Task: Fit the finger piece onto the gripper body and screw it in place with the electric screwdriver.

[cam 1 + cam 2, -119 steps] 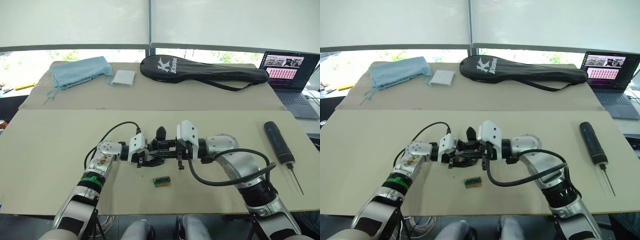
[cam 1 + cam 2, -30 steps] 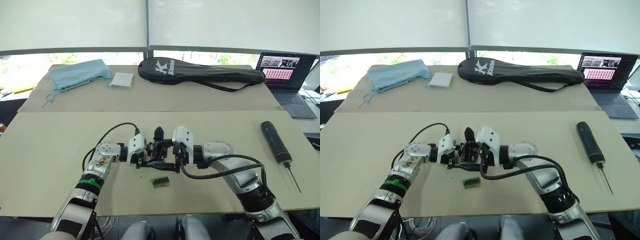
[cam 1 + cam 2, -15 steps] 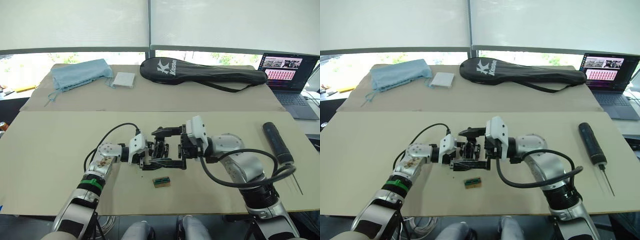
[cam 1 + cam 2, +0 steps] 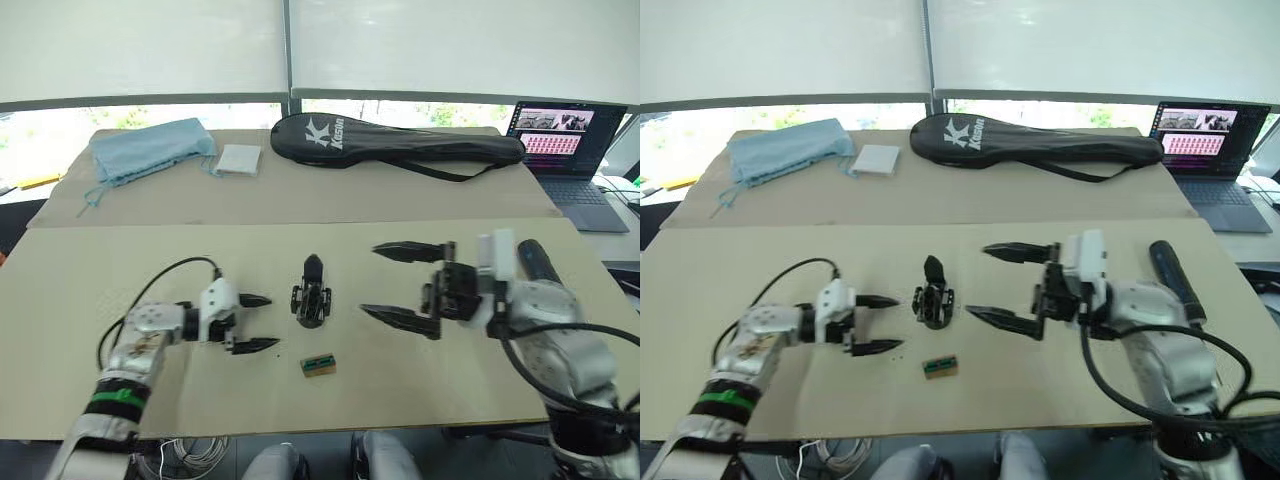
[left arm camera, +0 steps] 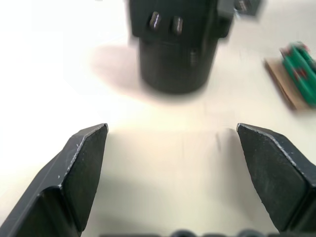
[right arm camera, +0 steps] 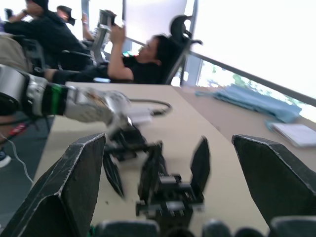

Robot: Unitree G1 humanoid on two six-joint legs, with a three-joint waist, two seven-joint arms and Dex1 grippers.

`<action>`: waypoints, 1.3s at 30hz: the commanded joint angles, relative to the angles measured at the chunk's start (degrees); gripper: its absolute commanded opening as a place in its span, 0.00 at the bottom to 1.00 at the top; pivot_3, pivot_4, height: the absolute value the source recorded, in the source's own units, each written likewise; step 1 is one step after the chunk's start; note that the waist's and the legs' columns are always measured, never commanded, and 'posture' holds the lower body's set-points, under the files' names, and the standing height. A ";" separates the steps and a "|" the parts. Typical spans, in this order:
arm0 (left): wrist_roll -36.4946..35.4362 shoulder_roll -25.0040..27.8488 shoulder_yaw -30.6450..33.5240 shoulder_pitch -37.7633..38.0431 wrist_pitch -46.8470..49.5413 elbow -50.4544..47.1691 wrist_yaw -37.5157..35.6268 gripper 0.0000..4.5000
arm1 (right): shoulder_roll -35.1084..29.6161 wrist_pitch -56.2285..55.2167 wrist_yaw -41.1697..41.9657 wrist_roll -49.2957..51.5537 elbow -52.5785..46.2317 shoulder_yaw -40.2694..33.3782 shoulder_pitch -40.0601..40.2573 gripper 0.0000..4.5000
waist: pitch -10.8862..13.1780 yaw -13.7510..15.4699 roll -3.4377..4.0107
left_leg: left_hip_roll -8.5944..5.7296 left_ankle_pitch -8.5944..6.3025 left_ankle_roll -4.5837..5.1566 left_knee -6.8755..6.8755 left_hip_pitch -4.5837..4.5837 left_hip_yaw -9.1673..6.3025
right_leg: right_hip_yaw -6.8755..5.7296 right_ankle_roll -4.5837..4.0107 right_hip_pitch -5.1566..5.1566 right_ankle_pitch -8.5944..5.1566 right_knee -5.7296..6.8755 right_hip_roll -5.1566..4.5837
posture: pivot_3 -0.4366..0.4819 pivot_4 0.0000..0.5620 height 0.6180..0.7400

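Note:
The gripper body (image 4: 311,300) lies alone on the tan table between my two grippers, one pointed black finger sticking out away from me. In the right wrist view two pointed pieces rise from the gripper body (image 6: 168,190); I cannot tell the finger piece apart from it. My left gripper (image 4: 272,321) stands open a short way to its left, nothing between the fingers. My right gripper (image 4: 368,278) is open wide to its right, also empty. The electric screwdriver (image 4: 1170,272) lies at the right, partly hidden behind my right arm.
A small tan-and-green block (image 4: 319,365) sits just in front of the gripper body. At the back lie a black racket bag (image 4: 400,145), a blue cloth bag (image 4: 145,148) and a white pad (image 4: 237,160). A laptop (image 4: 565,150) stands at the far right. Seated people show in the right wrist view.
Both grippers have drawn away from the gripper body, the left one leftward and the right one rightward. The left gripper has opened. The body now rests on the table, untouched.

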 commanded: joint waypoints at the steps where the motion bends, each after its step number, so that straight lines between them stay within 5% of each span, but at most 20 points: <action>1: -5.59 1.72 5.35 1.41 1.26 -7.00 0.81 0.98 | -2.45 -4.55 -0.05 -1.31 -2.65 -8.59 7.38 1.00 | 0.03 0.93 -0.03 | 0.00 -0.23 -0.31 0.03 -0.01 0.00 | -0.01 0.01 0.00 0.01 0.00 -0.02 | 0.48 0.27 1.00; 8: -16.64 8.20 11.73 2.69 18.21 -20.44 3.48 0.98 | 2.38 -7.44 -6.35 0.67 -3.37 -32.43 30.70 1.00 | 0.07 2.06 0.02 | -0.06 -0.28 -0.27 0.09 -0.06 0.01 | -0.02 0.12 0.09 -0.01 -0.02 -0.03 | 0.48 0.27 1.00; 15: -23.97 9.83 12.32 -1.27 29.42 -27.27 5.50 0.98 | 12.73 -10.72 -13.14 -0.61 -4.31 -37.61 43.46 1.00 | 0.09 1.25 0.13 | -0.02 -0.33 -0.38 -0.06 0.29 0.03 | 0.34 0.24 0.26 -0.12 0.04 0.20 | 0.48 0.27 1.00; 22: -26.16 7.30 11.53 -2.33 33.32 -31.39 8.96 0.98 | 4.13 -1.10 -21.65 2.85 -0.71 -38.50 35.60 1.00 | 0.11 -0.26 0.19 | -0.02 -0.29 -0.46 -0.05 0.37 0.24 | 0.61 0.23 0.22 -0.11 0.11 0.30 | 0.48 0.27 1.00; 26: -25.93 5.81 10.64 -2.83 33.54 -32.23 9.35 0.98 | -7.88 11.51 -24.00 5.45 10.80 -37.10 26.04 1.00 | 0.13 0.22 0.18 | -0.02 -0.24 -0.53 -0.06 0.35 0.24 | 0.56 0.14 0.23 -0.10 0.09 0.31 | 0.48 0.27 1.00; 33: -25.46 3.55 9.54 -4.70 32.78 -32.79 9.97 0.98 | -24.18 20.49 -19.53 -5.14 39.16 -18.34 5.50 1.00 | 0.15 0.50 0.16 | 0.05 0.06 0.02 -0.03 0.24 0.27 | 0.50 0.05 0.18 -0.11 0.03 0.27 | 0.48 0.27 1.00; 39: -25.77 3.59 9.63 -3.50 33.19 -34.86 9.61 0.98 | -27.18 17.31 -11.08 -13.84 57.86 -5.32 -8.21 1.00 | 0.16 0.36 0.18 | 0.03 0.11 0.11 0.00 0.15 0.29 | 0.48 0.06 0.15 -0.11 0.00 0.22 | 0.48 0.27 1.00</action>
